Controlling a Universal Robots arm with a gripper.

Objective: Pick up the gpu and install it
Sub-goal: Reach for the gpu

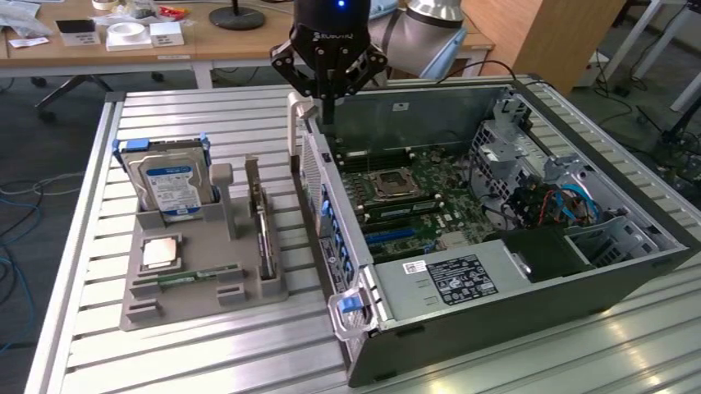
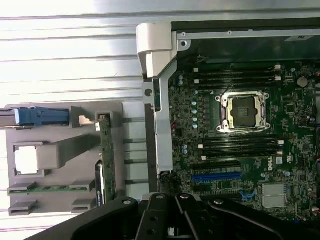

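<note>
The gpu (image 1: 261, 223) stands on its edge in a slot of the grey holder (image 1: 197, 313), at the exterior view's left of the open computer case (image 1: 515, 271). From the wrist view the gpu (image 2: 106, 160) appears as a thin green strip seen edge-on. My gripper (image 1: 325, 108) hangs above the far end of the case's left wall, well up and away from the gpu. Its fingers meet at the tips, shut on nothing. In the wrist view my gripper (image 2: 169, 222) sits over the case wall, close to the blue slot (image 2: 216, 176) on the motherboard (image 2: 250, 150).
A silver hard drive (image 1: 170, 182) with a blue label stands upright in the holder. A processor chip (image 1: 161, 252) and a green memory stick (image 1: 197, 276) lie flat there. A white latch (image 1: 294, 123) rises from the case wall. The slatted metal table (image 1: 197, 361) surrounds it all.
</note>
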